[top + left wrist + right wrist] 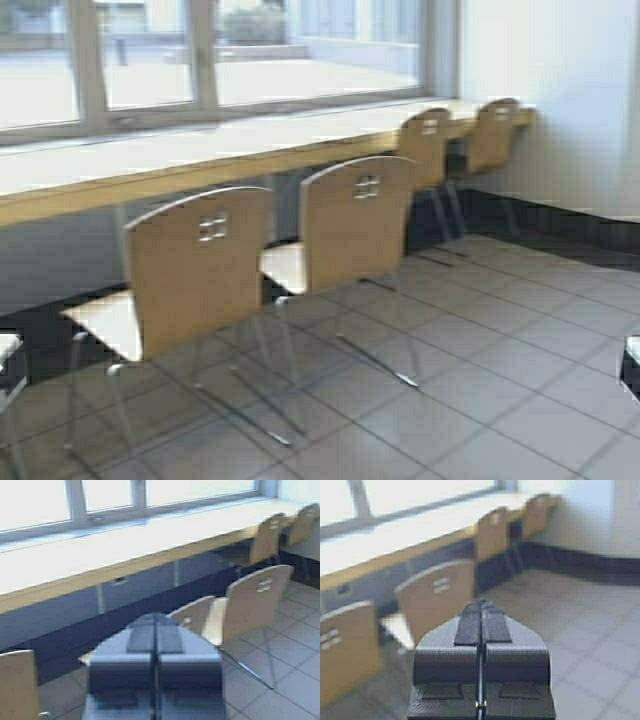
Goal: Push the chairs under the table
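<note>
The long table (pixel 150 165) with its pale top runs under the window. Two light-brown chairs (pixel 200 265) (pixel 355 225) stand pulled out from it, backs toward me. Two more chairs (pixel 425 145) (pixel 492 135) sit close in at the far right end. My left gripper (pixel 156 616) is shut on nothing and held in the air, short of the pulled-out chair (pixel 255 600). My right gripper (pixel 481 602) is also shut and empty, well back from the chair (pixel 437 597). Neither touches a chair.
Grey tiled floor (pixel 480 380) spreads open to the right. A white wall with a dark skirting (pixel 560 215) closes the far right corner. Window frames (pixel 205 60) rise behind the table. Thin chrome chair legs (pixel 380 365) splay out over the tiles.
</note>
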{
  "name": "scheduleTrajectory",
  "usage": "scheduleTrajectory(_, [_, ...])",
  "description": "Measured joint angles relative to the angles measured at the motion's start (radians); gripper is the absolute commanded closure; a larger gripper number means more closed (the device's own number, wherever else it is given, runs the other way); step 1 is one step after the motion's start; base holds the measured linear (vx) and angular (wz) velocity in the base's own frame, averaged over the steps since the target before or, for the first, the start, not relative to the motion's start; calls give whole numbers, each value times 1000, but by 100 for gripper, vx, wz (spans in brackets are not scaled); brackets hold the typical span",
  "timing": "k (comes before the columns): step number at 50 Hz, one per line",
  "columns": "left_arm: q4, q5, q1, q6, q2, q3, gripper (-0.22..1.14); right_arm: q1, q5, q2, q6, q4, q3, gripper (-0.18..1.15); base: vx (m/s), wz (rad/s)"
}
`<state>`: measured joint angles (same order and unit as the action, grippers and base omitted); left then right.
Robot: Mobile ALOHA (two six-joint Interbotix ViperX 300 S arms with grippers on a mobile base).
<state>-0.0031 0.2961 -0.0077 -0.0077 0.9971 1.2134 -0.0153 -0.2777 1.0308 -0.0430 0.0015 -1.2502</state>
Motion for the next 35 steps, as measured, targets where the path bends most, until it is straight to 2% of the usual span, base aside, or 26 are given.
scheduleTrajectory(21, [0, 0, 0, 0, -11, 5, 89, 2, 2, -20, -8, 0, 0, 93, 22, 68])
scheduleTrajectory(35, [0, 0, -2, -12, -12, 6, 89, 37, 41, -35, -11, 0, 0, 93, 19, 44])
